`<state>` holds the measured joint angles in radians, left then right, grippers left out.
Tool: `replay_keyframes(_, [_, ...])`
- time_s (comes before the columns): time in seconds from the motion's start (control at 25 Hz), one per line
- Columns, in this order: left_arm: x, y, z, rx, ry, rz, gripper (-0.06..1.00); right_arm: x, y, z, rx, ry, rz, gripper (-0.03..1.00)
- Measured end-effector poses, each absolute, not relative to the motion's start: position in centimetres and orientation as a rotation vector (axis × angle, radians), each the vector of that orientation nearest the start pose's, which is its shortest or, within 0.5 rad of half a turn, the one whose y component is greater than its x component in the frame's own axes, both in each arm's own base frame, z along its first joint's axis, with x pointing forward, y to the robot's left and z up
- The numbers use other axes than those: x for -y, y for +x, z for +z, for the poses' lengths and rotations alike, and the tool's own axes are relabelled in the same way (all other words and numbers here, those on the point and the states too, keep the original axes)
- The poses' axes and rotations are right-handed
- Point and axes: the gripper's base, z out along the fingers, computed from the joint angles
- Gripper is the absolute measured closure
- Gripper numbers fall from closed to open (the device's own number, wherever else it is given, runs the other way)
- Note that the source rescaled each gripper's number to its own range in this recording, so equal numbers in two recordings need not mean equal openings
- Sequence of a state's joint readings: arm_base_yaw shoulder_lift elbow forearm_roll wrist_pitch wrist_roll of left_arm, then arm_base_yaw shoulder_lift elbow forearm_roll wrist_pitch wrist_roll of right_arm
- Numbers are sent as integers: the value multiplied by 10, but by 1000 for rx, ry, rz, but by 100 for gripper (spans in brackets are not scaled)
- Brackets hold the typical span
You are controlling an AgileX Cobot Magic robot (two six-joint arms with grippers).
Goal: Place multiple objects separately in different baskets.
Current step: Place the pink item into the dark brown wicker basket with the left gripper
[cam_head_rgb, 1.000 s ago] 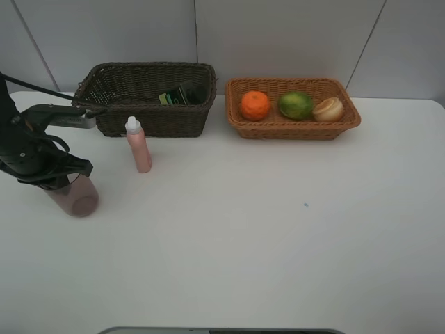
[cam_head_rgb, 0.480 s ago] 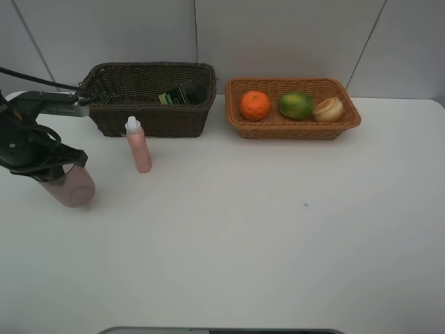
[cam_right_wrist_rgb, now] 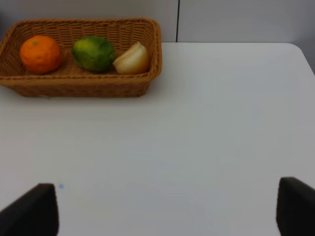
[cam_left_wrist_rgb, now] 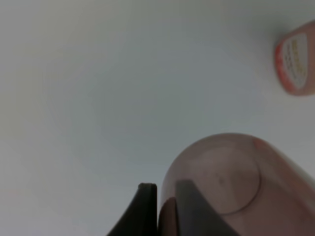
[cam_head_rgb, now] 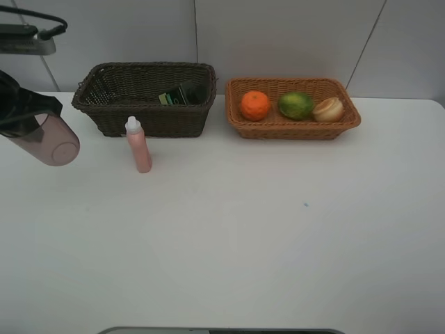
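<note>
The left gripper (cam_left_wrist_rgb: 165, 209) has its fingers pinched on the rim of the translucent pink cup (cam_head_rgb: 52, 142), one finger outside the wall and one inside. The cup hangs tilted in the air above the tabletop's (cam_head_rgb: 278, 229) left edge, its base turned toward the room, just short of the dark brown basket (cam_head_rgb: 142, 111).

The step in hand looks like carrying the cup into that basket, where the dark green pump bottle (cam_head_rgb: 182, 94) already lies toward the far right end. To do it well, the cup should clear the near-left rim with room to spare, then come down over the bare left half of the basket, away from the bottle. A pinch on a thin wall is weak, so a slow swing and a low release would suit.

The slim pink bottle (cam_head_rgb: 138, 145) stands upright just in front of the basket; the path should pass behind it.

The orange (cam_head_rgb: 255, 105), green fruit (cam_head_rgb: 295, 105) and pale cream fruit (cam_head_rgb: 328, 109) lie in the orange-tan basket (cam_head_rgb: 292, 129). The right gripper (cam_right_wrist_rgb: 167, 209) waits with its fingers spread wide over the tabletop's right side, holding nothing.
</note>
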<state>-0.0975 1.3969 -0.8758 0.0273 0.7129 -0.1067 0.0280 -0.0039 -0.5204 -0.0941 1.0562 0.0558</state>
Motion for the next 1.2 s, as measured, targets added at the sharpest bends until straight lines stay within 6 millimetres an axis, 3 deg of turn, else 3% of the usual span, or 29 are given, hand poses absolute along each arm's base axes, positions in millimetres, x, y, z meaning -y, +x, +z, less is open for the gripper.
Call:
replay_keyframes(0.24, [27,285,291,-2651,-10,-40,94,8,-8,284,-2012,33,-59,10])
replay_keyframes(0.4, [30,317,304,-2633,-10,-41,94,8,-8,284,-2012,33,-59,10])
replay_keyframes(0.72, [36,391,288,-2631,-15,-33,94,8,-8,284,-2012,33,-59,10])
replay_keyframes(1.2, [62,455,226,-2637,53,-34,94,8,-8,284,-2012,33,-59,10])
